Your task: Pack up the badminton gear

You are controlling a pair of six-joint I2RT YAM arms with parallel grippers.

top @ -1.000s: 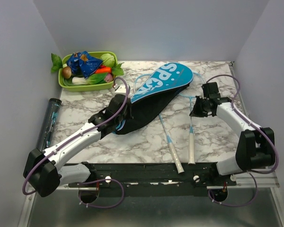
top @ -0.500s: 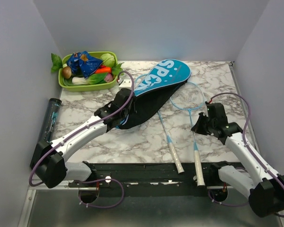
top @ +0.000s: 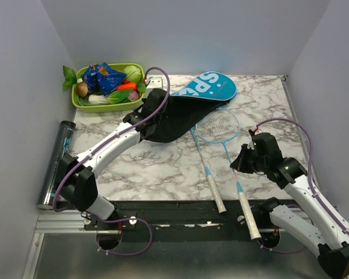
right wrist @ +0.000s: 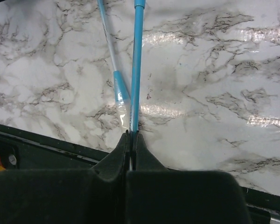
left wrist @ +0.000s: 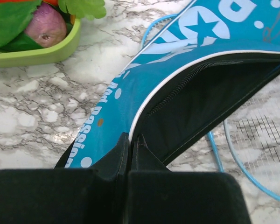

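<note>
1. A robotics lab test cell: plain pale walls [top: 180, 35] box the table in on three sides.
2. The left arm [top: 110, 148] and right arm [top: 314, 197] trail purple cables [top: 157, 68] and are bolted to a black rail [top: 180, 214].
3. Unrelated props share the marble-patterned tabletop [top: 163, 168]: toy vegetables [top: 113, 87] in a green tray [top: 104, 107], and badminton rackets [top: 216, 195].

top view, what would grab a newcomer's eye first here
First is the bright blue cover at the back middle of the marble table, with the left gripper pinching the edge of its black mouth. To its right, the right gripper is shut on the shaft of one light-blue racket, beside the second racket. A green tray of toy vegetables sits at the far left corner.
</note>
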